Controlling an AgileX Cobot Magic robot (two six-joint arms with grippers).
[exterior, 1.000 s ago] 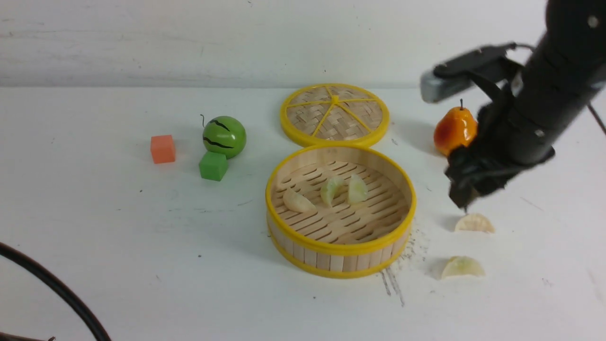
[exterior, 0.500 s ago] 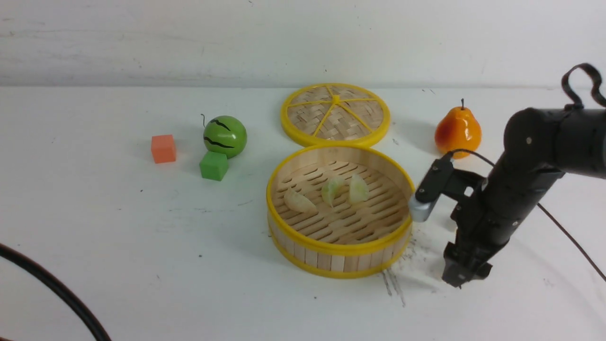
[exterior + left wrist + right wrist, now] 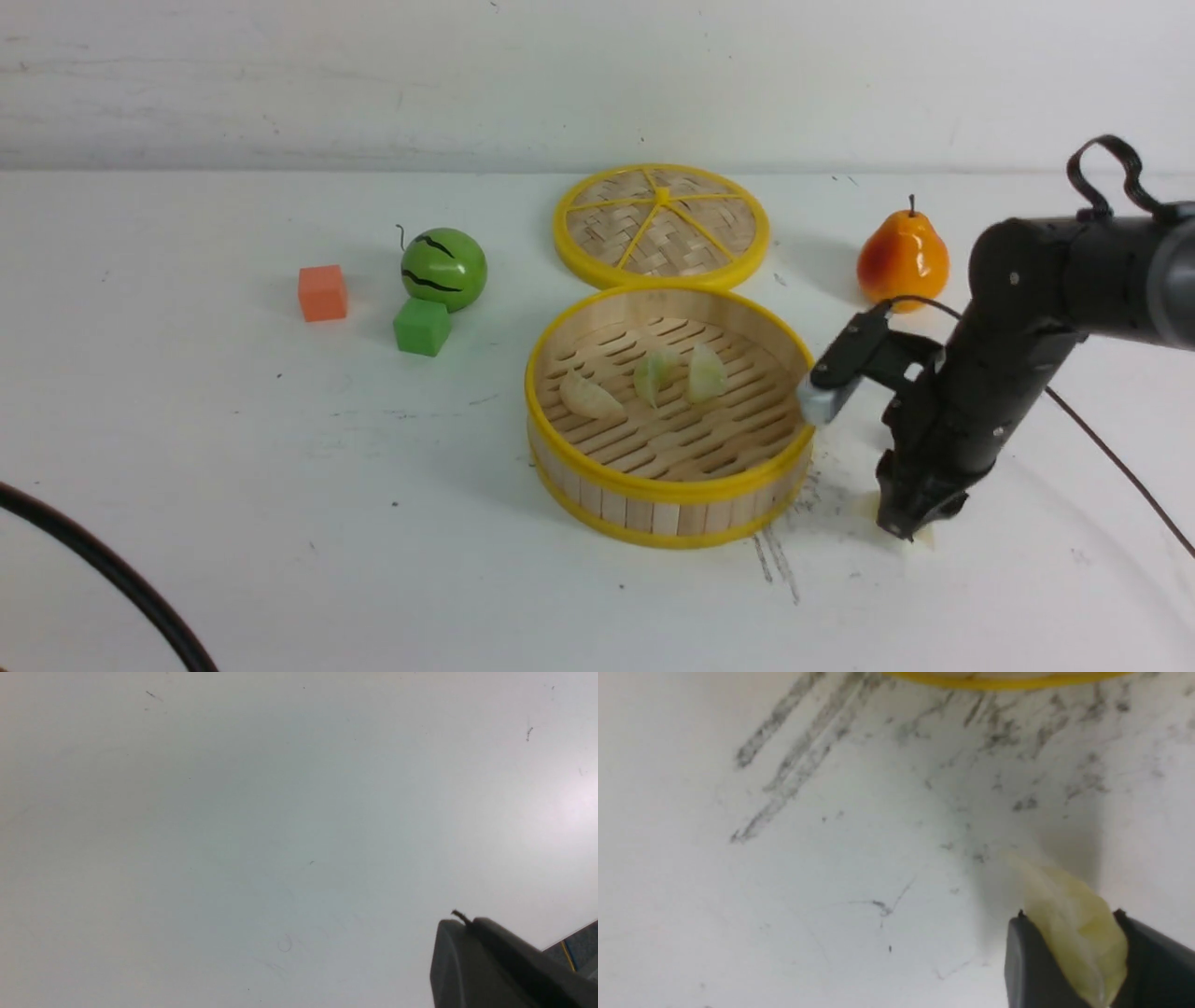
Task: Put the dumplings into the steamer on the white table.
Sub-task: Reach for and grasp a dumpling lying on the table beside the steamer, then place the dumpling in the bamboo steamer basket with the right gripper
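The steamer [image 3: 672, 490] stands mid-table on the white table [image 3: 280, 485] with three dumplings [image 3: 586, 397] [image 3: 653, 373] [image 3: 707, 371] on its slatted floor. My right gripper [image 3: 910, 532] is down at the table just right of the steamer. Its jaws are closed on a yellowish dumpling [image 3: 1073, 924], of which only a sliver [image 3: 922, 539] shows in the front view. The steamer's yellow rim [image 3: 999, 680] shows in the right wrist view. Another dumpling is hidden behind my right arm. My left gripper [image 3: 460, 919] is shut and empty over bare table.
The woven lid [image 3: 661, 224] lies behind the steamer. An orange pear [image 3: 902, 257] stands at the back right. A toy watermelon [image 3: 443, 269], a green cube [image 3: 421, 327] and an orange cube [image 3: 322, 292] sit at the left. A black cable [image 3: 112, 569] crosses the front left corner.
My right arm came down and toward the front, from above the farther dumpling to the nearer one. Both loose dumplings are now covered by the arm and gripper.
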